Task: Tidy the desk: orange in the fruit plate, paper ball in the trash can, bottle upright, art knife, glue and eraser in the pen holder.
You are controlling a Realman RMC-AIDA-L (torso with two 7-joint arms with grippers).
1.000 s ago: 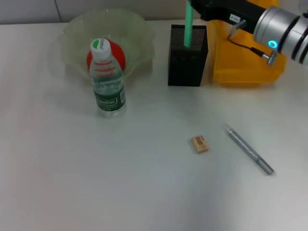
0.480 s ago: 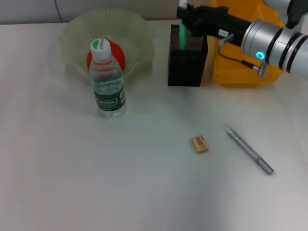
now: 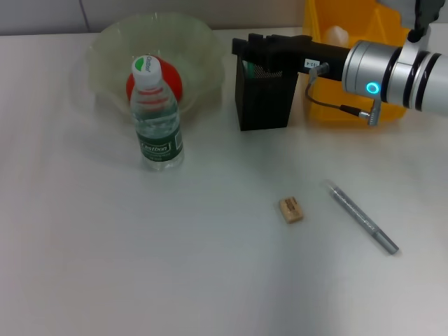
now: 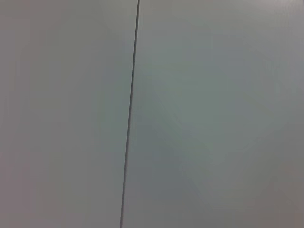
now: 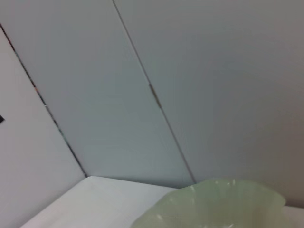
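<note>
White counter fills my head view. I have the right end effector low over the pen holder, presumably to drop something in; I cannot tell its opening. Orange sits in the fruit plate, bottle upright before it. Eraser and grey knife lie loose nearby, awaiting pickup. Trash can stands behind my arm.

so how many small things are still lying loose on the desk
2: the eraser near the middle, and a grey pen-like tool just to its right. Anything inside the pen holder is partly hidden.
</note>
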